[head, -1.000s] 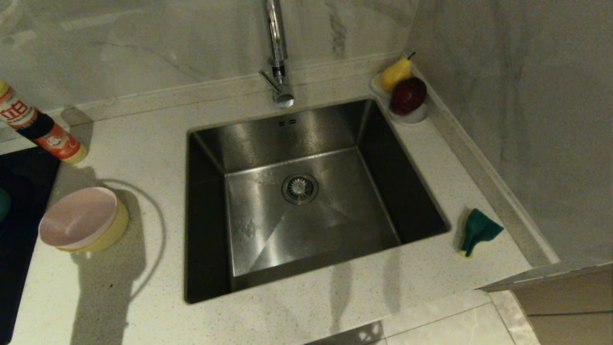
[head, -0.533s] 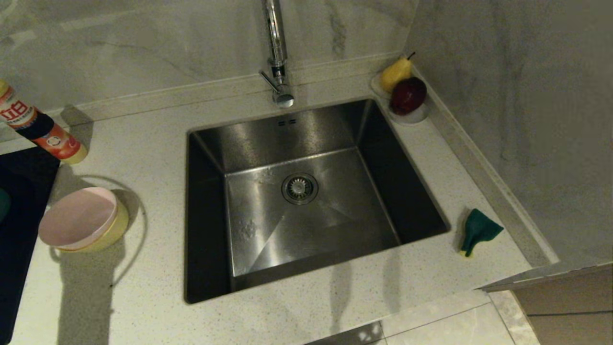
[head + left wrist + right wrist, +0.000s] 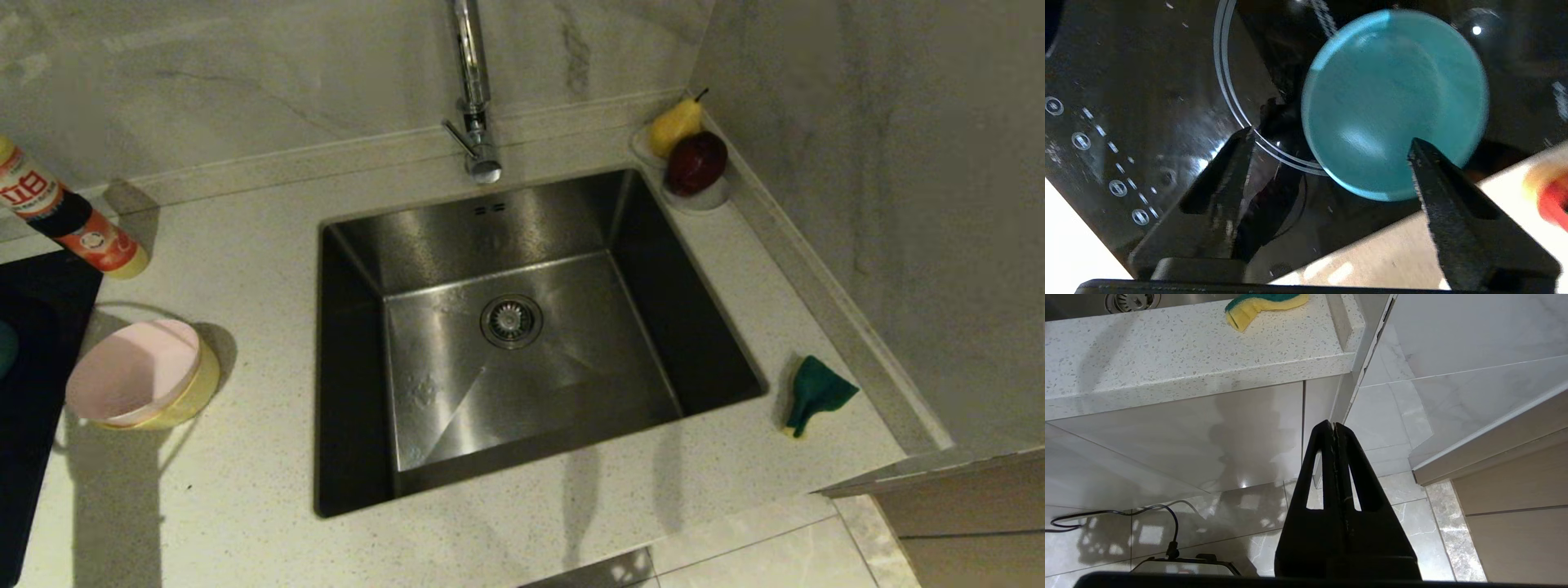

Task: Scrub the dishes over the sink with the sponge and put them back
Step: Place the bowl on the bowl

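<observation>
A light blue bowl point(image 3: 1396, 102) sits on the black glass cooktop point(image 3: 1147, 102). My left gripper point(image 3: 1331, 141) hovers open over the cooktop's edge, one fingertip in front of the bowl's rim, nothing held. In the head view only a sliver of that bowl point(image 3: 4, 347) shows, and the left arm is out of frame. A pink bowl point(image 3: 135, 371) rests nested in a yellow bowl point(image 3: 196, 392) on the counter left of the sink point(image 3: 490, 229). The sponge point(image 3: 816, 392) lies crumpled, green face up, right of the sink. My right gripper point(image 3: 1334, 424) hangs shut out past the counter's front edge.
A tall chrome tap point(image 3: 473, 90) stands behind the sink. A red-labelled bottle point(image 3: 65, 216) lies at the back left. A pear point(image 3: 673, 124) and a dark red fruit point(image 3: 695, 162) on white saucers fill the back right corner. A wall closes the right side.
The arm's shadow and its ring-shaped outline beside the stacked bowls have slid left and shrunk. Bowls, sponge and sink stay put.
</observation>
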You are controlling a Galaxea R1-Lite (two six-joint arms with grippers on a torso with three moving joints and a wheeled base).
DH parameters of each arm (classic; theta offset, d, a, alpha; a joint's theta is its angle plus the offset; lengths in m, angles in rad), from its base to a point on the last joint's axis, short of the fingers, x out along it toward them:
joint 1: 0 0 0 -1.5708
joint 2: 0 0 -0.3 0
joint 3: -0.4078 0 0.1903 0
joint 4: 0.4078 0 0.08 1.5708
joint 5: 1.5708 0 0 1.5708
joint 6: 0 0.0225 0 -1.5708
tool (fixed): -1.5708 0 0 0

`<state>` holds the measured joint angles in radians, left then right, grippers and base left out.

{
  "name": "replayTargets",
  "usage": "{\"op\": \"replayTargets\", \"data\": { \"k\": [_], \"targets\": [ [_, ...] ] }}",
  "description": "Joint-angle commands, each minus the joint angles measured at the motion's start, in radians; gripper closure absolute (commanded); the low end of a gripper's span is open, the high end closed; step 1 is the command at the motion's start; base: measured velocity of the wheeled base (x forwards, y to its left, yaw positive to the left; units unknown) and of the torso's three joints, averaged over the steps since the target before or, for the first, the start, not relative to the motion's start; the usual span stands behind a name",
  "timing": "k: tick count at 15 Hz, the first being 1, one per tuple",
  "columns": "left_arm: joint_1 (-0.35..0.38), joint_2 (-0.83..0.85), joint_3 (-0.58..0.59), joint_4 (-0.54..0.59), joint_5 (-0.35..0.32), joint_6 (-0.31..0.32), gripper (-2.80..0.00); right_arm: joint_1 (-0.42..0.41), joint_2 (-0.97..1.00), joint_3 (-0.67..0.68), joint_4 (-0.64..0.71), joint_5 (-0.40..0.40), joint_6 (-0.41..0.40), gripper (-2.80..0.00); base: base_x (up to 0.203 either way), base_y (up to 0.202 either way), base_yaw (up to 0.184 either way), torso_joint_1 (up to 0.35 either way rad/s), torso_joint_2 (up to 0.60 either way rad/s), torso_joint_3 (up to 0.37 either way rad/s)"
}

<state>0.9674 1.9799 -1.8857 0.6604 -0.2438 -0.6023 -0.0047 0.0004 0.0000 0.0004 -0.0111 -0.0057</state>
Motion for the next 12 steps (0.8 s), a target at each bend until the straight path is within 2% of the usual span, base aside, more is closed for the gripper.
{"op": "replayTargets", "data": {
  "k": [1, 12],
  "targets": [
    [0.010, 0.039, -0.007, 0.002, -0.002, -0.002, -2.80, 0.000, 0.001, 0.000, 0.000, 0.000, 0.000, 0.00, 0.000, 0.000, 0.000, 0.000, 0.00, 0.000],
    [0.011, 0.108, 0.005, 0.008, -0.020, -0.004, -2.80, 0.000, 0.001, 0.000, 0.000, 0.000, 0.000, 0.00, 0.000, 0.000, 0.000, 0.000, 0.00, 0.000]
  ]
}}
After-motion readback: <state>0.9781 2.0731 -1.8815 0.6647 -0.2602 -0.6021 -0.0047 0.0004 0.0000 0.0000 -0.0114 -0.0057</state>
